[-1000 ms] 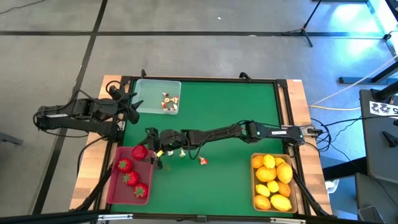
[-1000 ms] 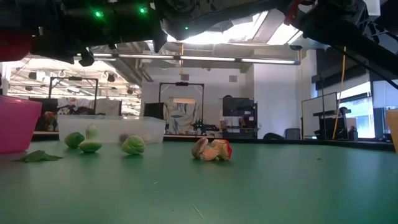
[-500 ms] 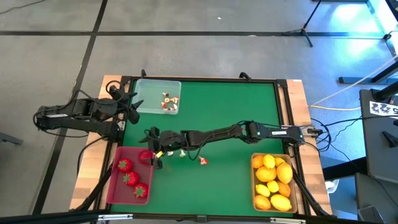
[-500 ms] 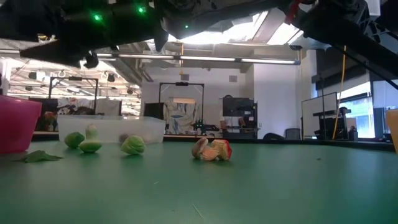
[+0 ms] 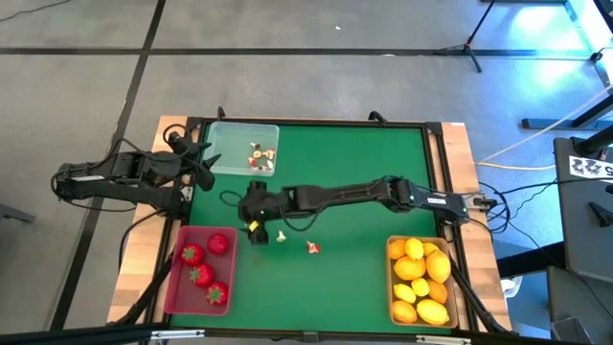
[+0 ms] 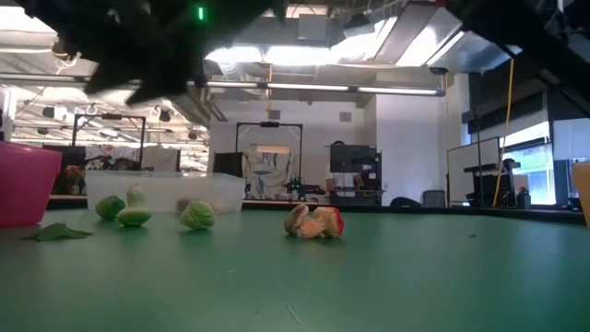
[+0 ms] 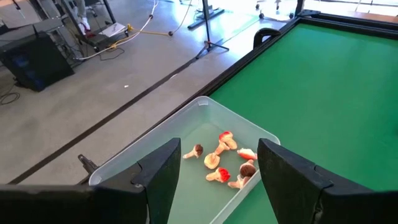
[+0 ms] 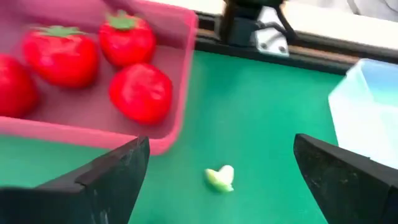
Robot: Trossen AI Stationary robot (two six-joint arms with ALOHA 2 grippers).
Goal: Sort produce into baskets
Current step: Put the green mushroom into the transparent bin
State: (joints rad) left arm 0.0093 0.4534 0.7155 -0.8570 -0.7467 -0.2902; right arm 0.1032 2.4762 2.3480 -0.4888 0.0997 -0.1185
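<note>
Since our right tool point(image 5: 255, 213) hung empty with its jaws spread wide over the green bench point(image 5: 364, 163), just beside the red basket point(image 5: 177, 287) holding four strawberries point(image 5: 201, 275), we judged the next pick was the loose white-and-red bit point(image 5: 313, 248). Best approach: centre over it, drop straight, close gently, carry to the clear basket point(image 5: 225, 153). Our left tool point(image 7: 211, 180) waited half-spread by that basket. Lemons point(image 5: 420, 283) sat sorted in the tan basket point(image 5: 392, 287).

Clear plastic tray point(image 7: 186, 134), matt green tabletop point(image 5: 354, 172)
</note>
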